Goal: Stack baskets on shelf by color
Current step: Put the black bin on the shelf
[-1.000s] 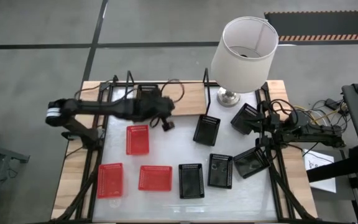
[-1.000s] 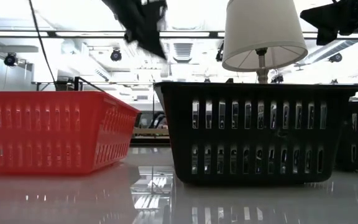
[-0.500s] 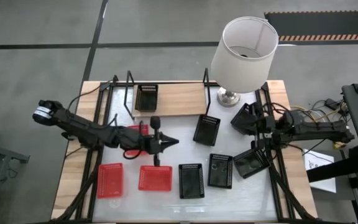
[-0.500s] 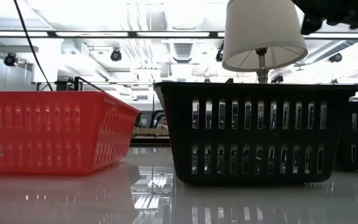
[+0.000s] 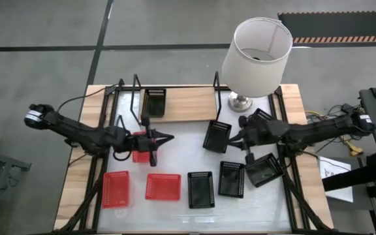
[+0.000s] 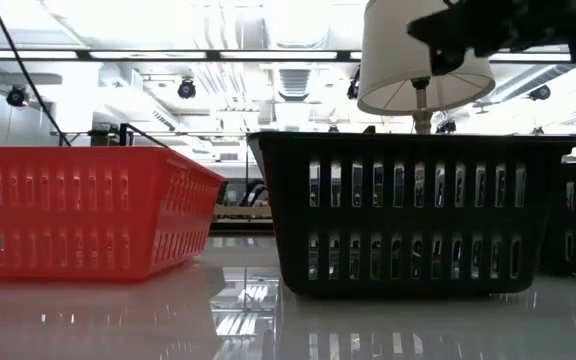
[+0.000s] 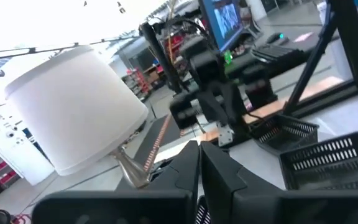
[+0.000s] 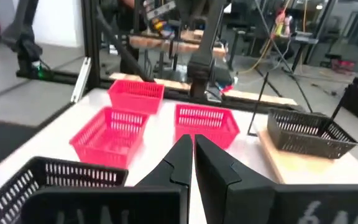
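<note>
Barely begun: one black basket [image 5: 153, 102] sits on the shelf [image 5: 188, 104], while the pinched-shut, empty left hand [image 5: 164, 139] and right hand [image 5: 235, 137] hover over loose baskets on the worktop [image 5: 181, 156].

Robotics lab or workshop, concrete floor [image 5: 44, 26], ceiling strip lights [image 6: 168, 55], monitor [image 7: 225, 18], cable-strewn benches [image 8: 166, 40]

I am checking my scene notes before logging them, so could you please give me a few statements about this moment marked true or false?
1. One black basket stands on the shelf. True.
2. The left gripper holds a red basket. False: it is shut on nothing, above the table.
3. Three red baskets are on the white tabletop. True.
4. The lamp lies tipped over. False: it stands upright.
5. The right gripper is wide open. False: it is shut.
</note>
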{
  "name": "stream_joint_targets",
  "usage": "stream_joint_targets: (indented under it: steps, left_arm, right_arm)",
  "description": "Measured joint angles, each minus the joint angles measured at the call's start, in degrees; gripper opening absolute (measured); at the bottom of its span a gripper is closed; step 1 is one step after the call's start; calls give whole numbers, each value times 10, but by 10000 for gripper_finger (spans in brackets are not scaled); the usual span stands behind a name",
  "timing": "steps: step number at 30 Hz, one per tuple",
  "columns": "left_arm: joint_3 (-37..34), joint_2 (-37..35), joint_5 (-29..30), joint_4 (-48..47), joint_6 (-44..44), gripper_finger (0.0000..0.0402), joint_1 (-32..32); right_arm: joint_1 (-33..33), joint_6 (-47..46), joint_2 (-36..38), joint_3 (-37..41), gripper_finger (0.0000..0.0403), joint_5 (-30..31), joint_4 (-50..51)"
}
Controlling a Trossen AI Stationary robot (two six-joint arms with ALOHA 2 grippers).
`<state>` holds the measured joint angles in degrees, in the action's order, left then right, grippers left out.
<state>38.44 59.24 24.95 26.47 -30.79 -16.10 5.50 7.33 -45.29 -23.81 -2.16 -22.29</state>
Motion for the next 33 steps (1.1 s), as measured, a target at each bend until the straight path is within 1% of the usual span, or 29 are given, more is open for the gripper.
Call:
stream_joint_targets:
  steps: [4, 6, 10, 16, 18, 20, 24, 26, 28, 30, 33]
  left_arm:
    - [-20, -24, 0, 2, 2, 0, 0]
    - [-25, -34, 0, -1, 3, 0, 0]
    - [-25, -46, 0, 0, -8, 0, 0]
    - [-24, -72, 32, -2, -26, 0, 0]
    - [-27, -77, 43, -5, -26, 0, 0]
    - [-35, -80, 45, -4, -26, 0, 0]
    - [-53, -81, 48, -5, -26, 0, 0]
    - [-59, -86, 62, -6, -26, 0, -1]
    - [-61, -89, 73, -3, -26, 0, -1]
    - [-62, -93, 86, -6, -26, 0, -1]
    - [-66, -99, 86, -4, -26, 0, -1]
  right_arm:
    - [27, -1, -63, -41, 11, 38, -7]
    - [38, -5, -94, -62, 11, 42, 3]
    - [53, -23, -139, -127, 11, 52, 79]
    - [59, -81, -207, -240, 11, 107, 292]
    - [59, -102, -230, -277, 11, 125, 349]
    - [59, -126, -252, -308, 11, 143, 414]
    - [59, -169, -302, -371, 12, 148, 528]
    - [59, -188, -326, -399, 22, 148, 572]
    - [59, -207, -356, -422, 39, 148, 609]
    - [59, -214, -383, -441, 64, 148, 637]
    - [59, -214, -420, -461, 107, 148, 661]
